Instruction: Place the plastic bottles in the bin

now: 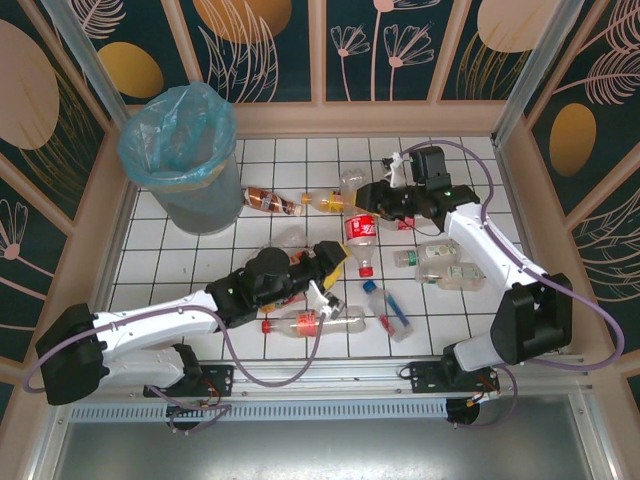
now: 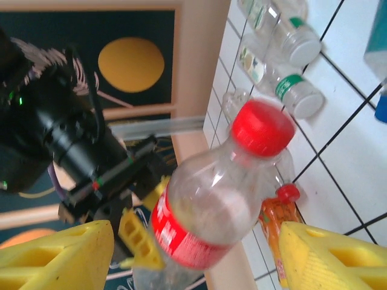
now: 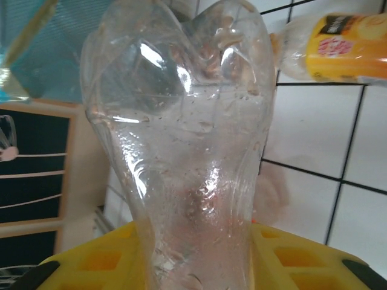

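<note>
White gridded tabletop point(image 1: 180, 265): the right gripper point(image 3: 199, 254) is clamped on a dented clear red-labelled plastic bottle point(image 1: 360, 230); the left gripper point(image 2: 193, 241) spreads its ribbed yellow jaws wide, empty.

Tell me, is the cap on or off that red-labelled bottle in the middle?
On. The red-labelled bottle has its red cap seated on the neck.

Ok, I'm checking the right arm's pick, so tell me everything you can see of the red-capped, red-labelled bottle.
The red-labelled bottle is large, clear plastic, apparently empty, with a red cap and a red wrap label. Its base end is dented and crushed. The right gripper is shut on its body, holding it tilted, cap toward the arms' bases. The left gripper stands open facing the cap, not touching it.
</note>
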You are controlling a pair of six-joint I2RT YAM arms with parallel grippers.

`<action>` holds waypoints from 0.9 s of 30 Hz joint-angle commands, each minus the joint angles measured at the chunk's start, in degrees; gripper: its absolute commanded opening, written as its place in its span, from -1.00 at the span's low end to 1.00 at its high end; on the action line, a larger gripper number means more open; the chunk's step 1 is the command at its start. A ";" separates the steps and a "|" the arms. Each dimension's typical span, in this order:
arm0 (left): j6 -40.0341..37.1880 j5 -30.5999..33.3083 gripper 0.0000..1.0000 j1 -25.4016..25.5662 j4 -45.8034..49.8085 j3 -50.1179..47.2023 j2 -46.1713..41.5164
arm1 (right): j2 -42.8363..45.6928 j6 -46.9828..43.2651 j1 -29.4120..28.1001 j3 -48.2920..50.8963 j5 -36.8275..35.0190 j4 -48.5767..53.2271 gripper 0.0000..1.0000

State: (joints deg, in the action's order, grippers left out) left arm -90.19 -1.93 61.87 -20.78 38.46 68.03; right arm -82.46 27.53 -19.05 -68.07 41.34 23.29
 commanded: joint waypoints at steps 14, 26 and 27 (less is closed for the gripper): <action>-5.25 -3.13 0.14 4.74 4.80 3.53 2.16 | -2.06 6.75 -1.84 -0.18 12.09 -5.30 -0.31; -6.51 1.01 0.01 4.75 5.77 5.29 4.68 | -1.93 5.87 -3.97 -0.82 12.97 -3.60 -0.31; -6.67 1.20 -0.03 4.76 5.82 5.31 4.78 | -1.85 5.94 -4.13 -0.83 12.97 -3.58 -0.31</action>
State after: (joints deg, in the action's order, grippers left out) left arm -95.83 -1.69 66.39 -15.77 42.02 72.18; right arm -84.44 33.56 -22.41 -68.07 52.62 19.49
